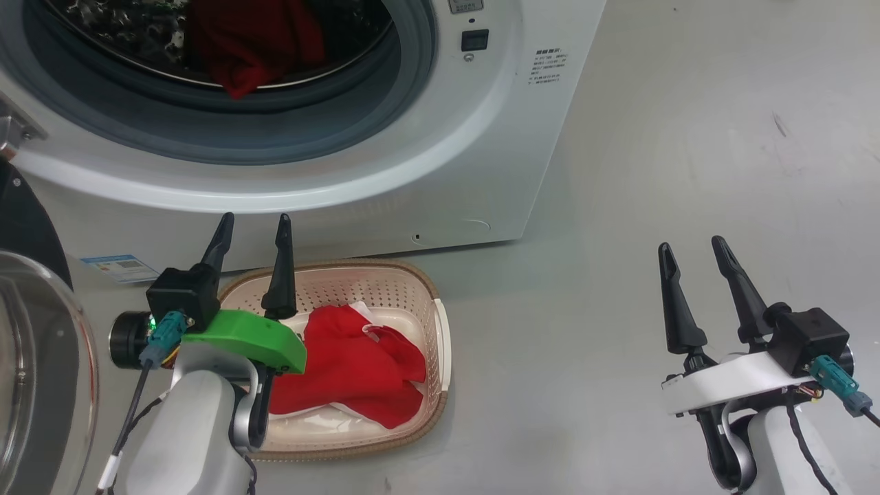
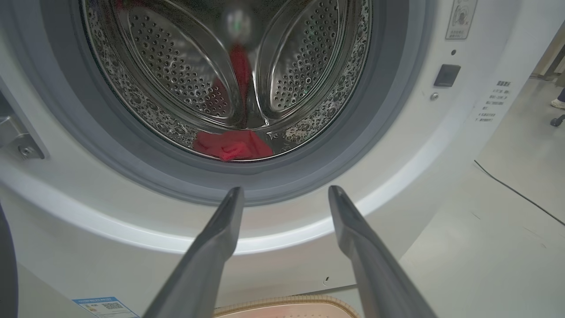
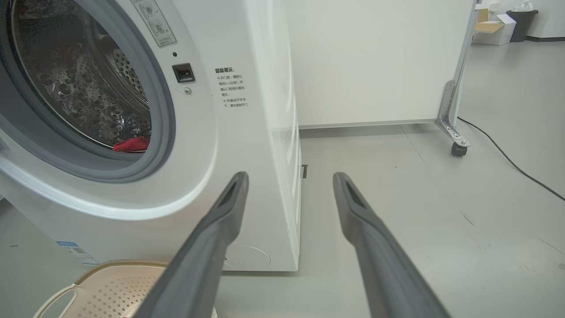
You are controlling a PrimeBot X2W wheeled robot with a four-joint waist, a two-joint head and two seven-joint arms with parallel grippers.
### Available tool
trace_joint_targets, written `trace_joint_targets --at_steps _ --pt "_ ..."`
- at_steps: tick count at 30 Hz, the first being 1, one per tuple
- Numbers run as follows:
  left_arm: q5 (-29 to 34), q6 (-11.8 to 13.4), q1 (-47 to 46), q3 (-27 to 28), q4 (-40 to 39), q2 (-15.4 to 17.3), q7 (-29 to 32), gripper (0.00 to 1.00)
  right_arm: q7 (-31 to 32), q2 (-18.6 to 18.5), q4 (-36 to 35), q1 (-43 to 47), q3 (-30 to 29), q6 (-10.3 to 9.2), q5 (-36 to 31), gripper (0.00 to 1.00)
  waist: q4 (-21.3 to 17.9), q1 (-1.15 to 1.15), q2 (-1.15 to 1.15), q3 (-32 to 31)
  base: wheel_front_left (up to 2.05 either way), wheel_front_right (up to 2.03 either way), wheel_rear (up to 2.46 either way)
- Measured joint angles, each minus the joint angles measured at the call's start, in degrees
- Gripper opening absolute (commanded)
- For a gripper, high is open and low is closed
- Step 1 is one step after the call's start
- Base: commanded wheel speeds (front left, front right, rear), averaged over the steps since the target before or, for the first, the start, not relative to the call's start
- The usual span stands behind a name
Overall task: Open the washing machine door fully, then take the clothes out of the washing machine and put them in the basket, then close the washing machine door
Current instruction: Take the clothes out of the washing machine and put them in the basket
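The white washing machine [image 1: 440,137] stands open, its door [image 1: 34,357] swung out at the far left with black rim and glass bowl showing. Red clothes [image 1: 254,41] lie at the drum's front lip [image 2: 231,145] [image 3: 131,144]. More red clothes [image 1: 357,371] fill the cream basket [image 1: 412,275] on the floor before the machine. My left gripper [image 1: 254,223] hangs open over the basket's back left, fingers pointing at the drum opening, nothing between them [image 2: 284,190]. My right gripper [image 1: 691,246] is open and empty over bare floor to the right [image 3: 289,176].
A blue sticker [image 1: 120,267] marks the machine's lower left front. A white wheeled panel [image 3: 454,110] stands behind the machine on the right, with a cable [image 3: 507,159] trailing across the grey floor. Boxes and a bin [image 3: 521,17] sit far back.
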Motion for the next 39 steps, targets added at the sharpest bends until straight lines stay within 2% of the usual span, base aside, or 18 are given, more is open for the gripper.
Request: trace_joint_targets --at_steps 5,9,21,30,39 --pt "0.9 0.5 3.9 0.2 -3.2 0.0 0.0 1.00 0.0 0.0 0.0 1.9 0.0 -0.01 0.0 1.00 0.7 0.00 0.00 -2.9 0.00 0.00 0.00" --pt "1.2 0.9 7.3 0.2 -5.2 0.0 0.0 1.00 0.0 0.0 -0.1 3.3 0.0 -0.90 0.0 1.00 1.3 0.00 0.00 -5.2 0.00 0.00 0.00" --pt "2.8 1.3 16.2 -1.0 -9.5 0.1 0.0 1.00 0.0 0.2 -0.2 8.2 0.1 -2.00 -0.1 1.00 3.1 0.00 0.00 -10.9 0.00 0.00 0.00" --pt "2.9 1.5 20.5 -1.2 -12.1 0.3 0.0 1.00 0.0 0.2 -0.5 10.4 1.1 -2.56 -0.1 1.00 4.7 0.00 0.00 -13.8 0.00 0.00 0.00" --pt "2.9 1.7 23.1 -1.1 -13.5 0.8 0.0 1.00 0.0 0.2 -0.4 11.5 2.5 -3.43 0.0 1.00 4.6 0.00 0.00 -15.3 0.00 0.00 0.00"
